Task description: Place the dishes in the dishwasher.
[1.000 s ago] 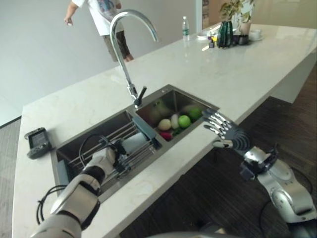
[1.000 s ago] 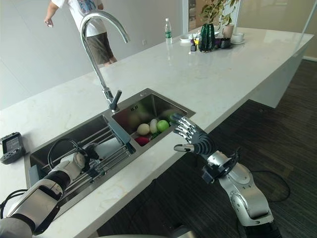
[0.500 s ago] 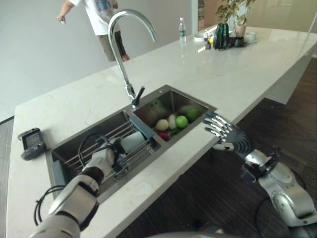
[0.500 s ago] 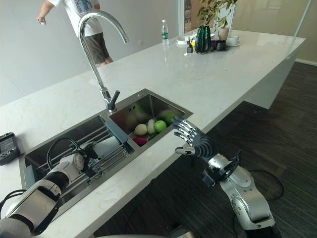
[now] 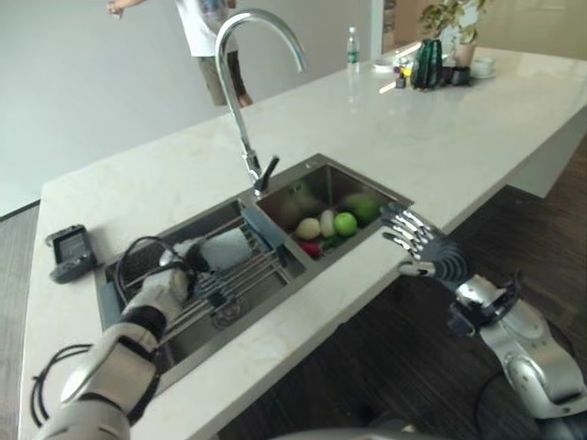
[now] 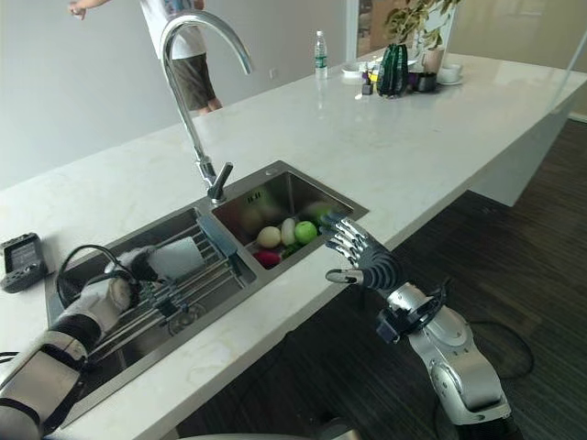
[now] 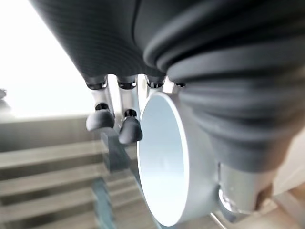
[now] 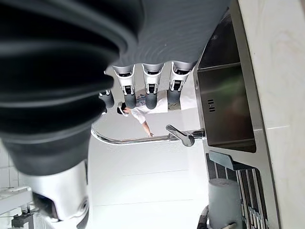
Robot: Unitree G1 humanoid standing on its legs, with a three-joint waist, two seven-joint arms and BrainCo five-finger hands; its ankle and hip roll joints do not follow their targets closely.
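A white cup (image 5: pixel 223 247) lies on its side over the wire rack (image 5: pixel 234 293) in the left basin of the sink. My left hand (image 5: pixel 168 282) reaches into that basin from the lower left. Its fingers (image 7: pixel 127 131) curl at the cup's rim, and the cup's round mouth (image 7: pixel 162 167) sits right against the palm in the left wrist view. My right hand (image 5: pixel 424 258) hovers open with fingers spread over the counter's front edge, beside the right basin and holding nothing; its fingers (image 8: pixel 151 93) stand straight.
A tall curved faucet (image 5: pixel 240 101) rises behind the divider. The right basin holds a green apple (image 5: pixel 345 223) and other produce. A black device (image 5: pixel 69 250) lies on the counter at left. A person (image 5: pixel 215 46) stands beyond the counter; a bottle (image 5: pixel 353 50) and plants (image 5: pixel 431 60) stand far back.
My left hand has drawn the white cup leftward along the rack, away from the basin divider. The right hand has stayed in place. The camera shifted slightly.
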